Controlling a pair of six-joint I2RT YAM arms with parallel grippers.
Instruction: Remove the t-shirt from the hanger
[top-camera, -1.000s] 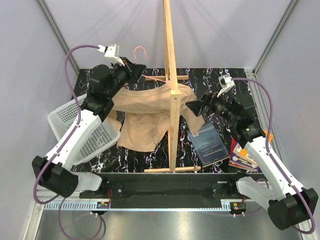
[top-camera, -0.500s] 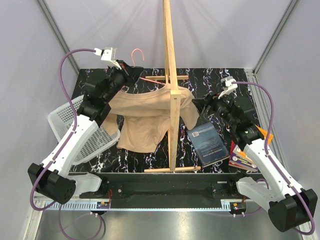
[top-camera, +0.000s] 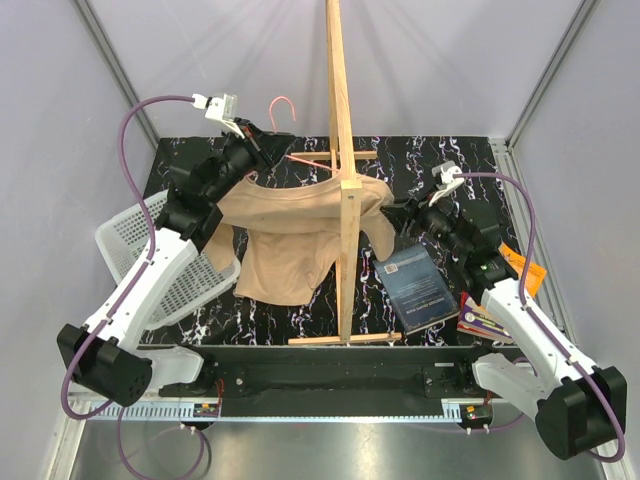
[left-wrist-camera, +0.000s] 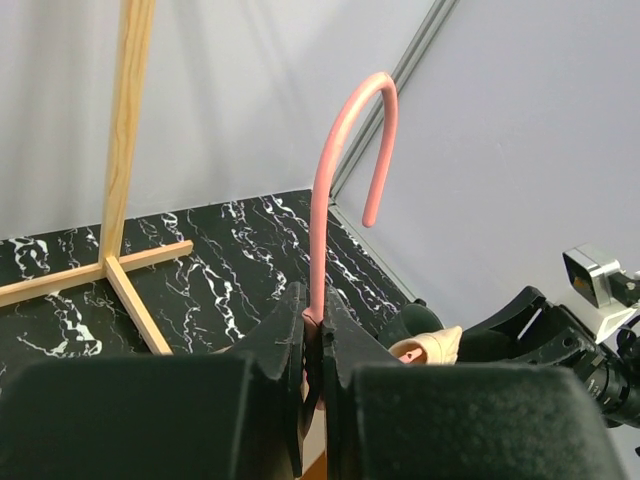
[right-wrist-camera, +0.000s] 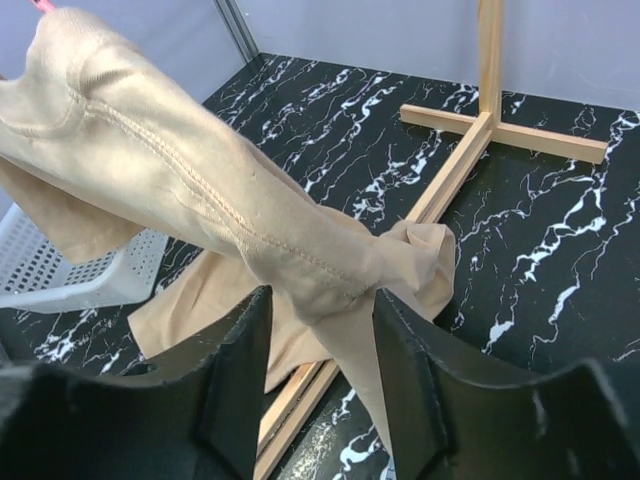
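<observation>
Hanging t-shirt (top-camera: 290, 240) drapes just beside white basket (top-camera: 200, 290).

Setting: robotics lab test cell. Evidence:
- plain grey panel walls (top-camera: 450, 60) on the left, right and far sides, framed by aluminium struts (top-camera: 548, 68)
- black marbled table (top-camera: 270, 318)
- left arm (top-camera: 140, 285) and right arm (top-camera: 535, 325) bolted to a rail (top-camera: 340, 378) at the near edge
- exposed purple cables (top-camera: 133, 112)
- staged props: basket (top-camera: 120, 245) at left, books (top-camera: 417, 290) at right
</observation>
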